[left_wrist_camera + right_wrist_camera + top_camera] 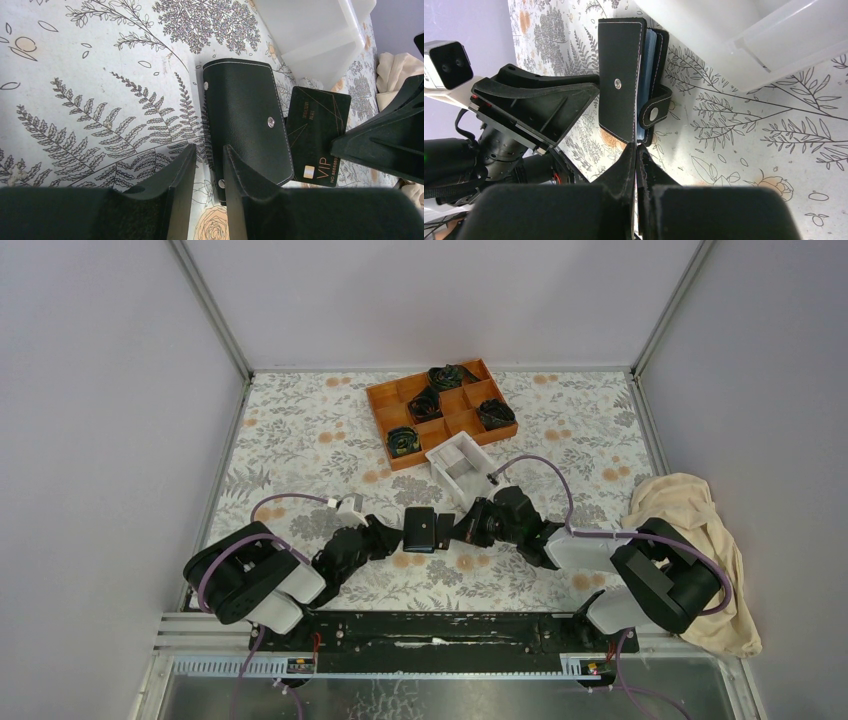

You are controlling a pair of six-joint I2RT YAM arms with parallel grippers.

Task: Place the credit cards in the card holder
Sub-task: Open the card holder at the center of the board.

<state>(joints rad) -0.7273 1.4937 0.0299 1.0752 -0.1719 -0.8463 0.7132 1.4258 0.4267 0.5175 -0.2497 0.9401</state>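
The card holder (420, 530), one black stitched leather wallet with a metal snap, lies on the floral-printed counter (300, 430) just in front of the white plastic box (462, 470). The left pincer (210, 150) is part open at the holder's edge. The right pincer (636, 150), closed, pinches one black gold-lined credit card (317, 135) near that box.

card holder (247, 125): we see black, pale stitching, silver snaps, bluish inside
credit card (315, 132): black, gold lines, gold "VIP"
table cover (75, 100): white, grey ferns, orange flowers
tray (385, 400): orange
box (310, 30): white
cloth (690, 505): cream
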